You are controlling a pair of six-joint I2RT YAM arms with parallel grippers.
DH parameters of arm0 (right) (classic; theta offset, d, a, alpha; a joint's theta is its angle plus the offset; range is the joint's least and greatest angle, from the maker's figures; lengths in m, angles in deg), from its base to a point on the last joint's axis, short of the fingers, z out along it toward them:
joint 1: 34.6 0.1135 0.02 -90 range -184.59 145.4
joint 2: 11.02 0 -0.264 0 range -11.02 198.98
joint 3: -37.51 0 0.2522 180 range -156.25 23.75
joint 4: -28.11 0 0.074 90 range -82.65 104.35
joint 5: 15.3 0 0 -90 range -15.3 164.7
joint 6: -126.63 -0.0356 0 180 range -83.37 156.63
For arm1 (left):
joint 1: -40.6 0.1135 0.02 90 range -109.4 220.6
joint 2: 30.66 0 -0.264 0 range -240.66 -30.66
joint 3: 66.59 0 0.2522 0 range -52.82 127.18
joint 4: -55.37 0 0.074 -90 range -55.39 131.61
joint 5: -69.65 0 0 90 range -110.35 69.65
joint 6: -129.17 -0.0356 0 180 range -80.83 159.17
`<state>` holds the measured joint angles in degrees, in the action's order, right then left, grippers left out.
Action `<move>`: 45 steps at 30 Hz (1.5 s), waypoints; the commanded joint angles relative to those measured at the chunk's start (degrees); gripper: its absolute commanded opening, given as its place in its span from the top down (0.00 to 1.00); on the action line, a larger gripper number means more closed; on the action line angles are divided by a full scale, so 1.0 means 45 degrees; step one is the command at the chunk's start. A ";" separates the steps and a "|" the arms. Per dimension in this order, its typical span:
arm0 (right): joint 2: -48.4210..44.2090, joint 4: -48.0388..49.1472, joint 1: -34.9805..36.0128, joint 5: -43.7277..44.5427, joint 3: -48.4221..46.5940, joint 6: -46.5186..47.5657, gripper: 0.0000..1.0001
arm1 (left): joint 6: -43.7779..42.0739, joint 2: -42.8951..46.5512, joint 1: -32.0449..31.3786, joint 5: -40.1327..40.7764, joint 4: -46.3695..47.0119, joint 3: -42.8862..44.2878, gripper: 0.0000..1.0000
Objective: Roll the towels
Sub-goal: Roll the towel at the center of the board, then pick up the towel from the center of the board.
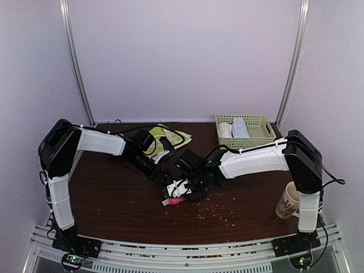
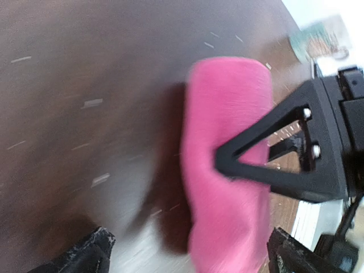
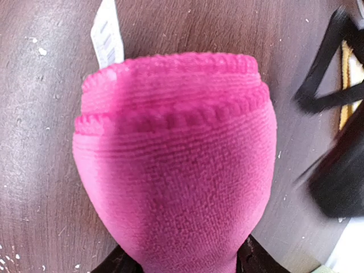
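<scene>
The hot-pink towel lies rolled up on the dark table, its white label at the far end. Its near end narrows between the fingers of my right gripper, which is shut on it. In the top view only a bit of the pink towel shows below both grippers at mid-table. My left gripper is wide open, its fingertips standing either side of the roll without pressing it. One right finger crosses the roll. The yellow-green patterned towel lies crumpled at the back, behind the left arm.
A green basket at the back right holds a white roll and a light-blue roll. A printed mug stands by the right arm's base. Crumbs dot the table near the front. Both arms meet at mid-table.
</scene>
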<state>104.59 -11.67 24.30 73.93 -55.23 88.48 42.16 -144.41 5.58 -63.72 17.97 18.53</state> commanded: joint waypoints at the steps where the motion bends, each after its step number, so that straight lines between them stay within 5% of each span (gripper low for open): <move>1: 0.1656 -0.3116 -0.0162 -0.1750 -0.0073 -0.0309 0.49 | 0.0454 0.0836 0.0894 0.0655 0.0468 -0.0258 0.02; 6: 0.2564 -0.4160 -0.0176 -0.1973 -0.0844 -0.0539 0.48 | 0.0489 0.1722 0.1489 0.2270 0.0101 0.0258 0.02; 14: 0.3251 -0.4878 -0.0196 -0.1877 -0.1344 -0.0868 0.45 | 0.0410 0.3388 0.1550 0.7200 -0.0477 0.1968 0.02; 19: 0.3745 -0.4671 -0.0447 -0.1826 -0.2215 -0.2029 0.60 | 0.0764 0.4788 0.1659 1.0581 0.0915 0.1725 0.02; 22: 0.4309 -0.4682 -0.0674 -0.1601 -0.3039 -0.3026 0.74 | 0.1060 0.5841 0.2070 1.0486 0.1840 0.0866 0.02; 32: 0.2560 -0.4974 -0.1465 -0.2566 -0.4155 -0.5104 0.96 | 0.0771 0.8009 0.2561 1.0752 0.3862 -0.1383 0.02; 45: 0.0185 -0.5075 -0.5555 -0.4270 -0.5731 -0.7447 1.00 | 0.1085 0.8410 0.3256 1.0962 0.4672 -0.2285 0.03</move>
<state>110.52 -34.97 5.04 57.69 -77.33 60.24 46.31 -106.93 19.94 -15.00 35.52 8.39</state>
